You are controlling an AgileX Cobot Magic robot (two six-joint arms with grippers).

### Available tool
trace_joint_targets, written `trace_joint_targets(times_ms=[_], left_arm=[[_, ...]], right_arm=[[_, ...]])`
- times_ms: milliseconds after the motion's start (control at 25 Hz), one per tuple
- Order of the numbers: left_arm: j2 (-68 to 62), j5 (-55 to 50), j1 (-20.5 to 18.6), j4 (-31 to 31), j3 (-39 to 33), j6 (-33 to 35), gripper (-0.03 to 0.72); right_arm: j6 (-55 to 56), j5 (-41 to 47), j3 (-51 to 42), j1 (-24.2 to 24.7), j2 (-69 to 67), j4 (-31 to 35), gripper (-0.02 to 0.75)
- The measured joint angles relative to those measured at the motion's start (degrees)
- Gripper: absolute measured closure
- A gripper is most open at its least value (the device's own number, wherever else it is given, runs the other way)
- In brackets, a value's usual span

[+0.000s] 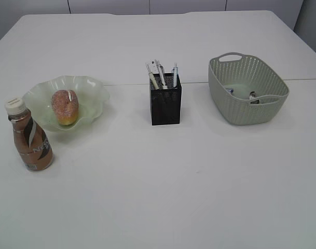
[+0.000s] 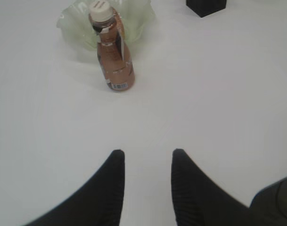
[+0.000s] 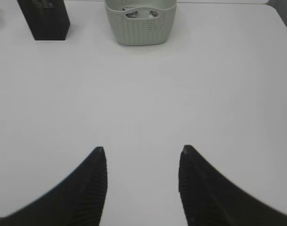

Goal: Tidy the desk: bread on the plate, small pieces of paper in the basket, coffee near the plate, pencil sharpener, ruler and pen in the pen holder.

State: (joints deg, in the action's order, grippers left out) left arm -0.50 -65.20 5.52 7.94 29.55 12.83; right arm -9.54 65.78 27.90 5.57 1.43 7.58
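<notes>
Coffee bottle (image 1: pixel 29 136) stood upright on the bench (image 1: pixel 163 197), just in front of the plate (image 1: pixel 90 96) w/ the bread (image 1: pixel 65 107) sitting in it. Left tool (image 2: pixel 148 162) was well back from the bottle, fingers apart, nothing btwn them, bottle straight ahead and a bit left of it. Pen holder (image 1: pixel 166 101) was mid-bench w/ pens (image 1: pixel 162 73) sticking up. Basket (image 1: pixel 247 91) was off to the right, a few small bits inside. Right tool (image 3: pixel 142 157) was also open and empty, basket far ahead of it, pen holder ahead on its left.
</notes>
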Motion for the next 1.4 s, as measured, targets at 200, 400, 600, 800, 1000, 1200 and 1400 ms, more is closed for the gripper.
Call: trace_joint_targets(times_ms=[200,400,600,800,1000,1200,1400], left_arm=[[0.0,0.09,-2.29,-0.03,0.0,0.0,0.445],[0.0,0.09,-2.41,-0.12,0.0,0.0,0.445],[0.0,0.09,-2.41,-0.12,0.0,0.0,0.447],[0.0,0.09,-2.41,-0.12,0.0,0.0,0.449],[0.0,0.09,-2.41,-0.12,0.0,0.0,0.449],[0.0,0.09,-2.41,-0.12,0.0,0.0,0.449],[0.0,0.09,-2.41,-0.12,0.0,0.0,0.449]], right_arm=[[0.04,0.0,0.0,-3.44,0.0,0.0,0.343],[0.04,0.0,0.0,-3.44,0.0,0.0,0.343],[0.04,0.0,0.0,-3.44,0.0,0.0,0.343],[0.04,0.0,0.0,-3.44,0.0,-0.47,0.342],[0.04,0.0,0.0,-3.44,0.0,-4.2,0.343],[-0.08,0.0,0.0,-3.44,0.0,-5.02,0.343],[-0.08,0.0,0.0,-3.44,0.0,-5.2,0.343]])
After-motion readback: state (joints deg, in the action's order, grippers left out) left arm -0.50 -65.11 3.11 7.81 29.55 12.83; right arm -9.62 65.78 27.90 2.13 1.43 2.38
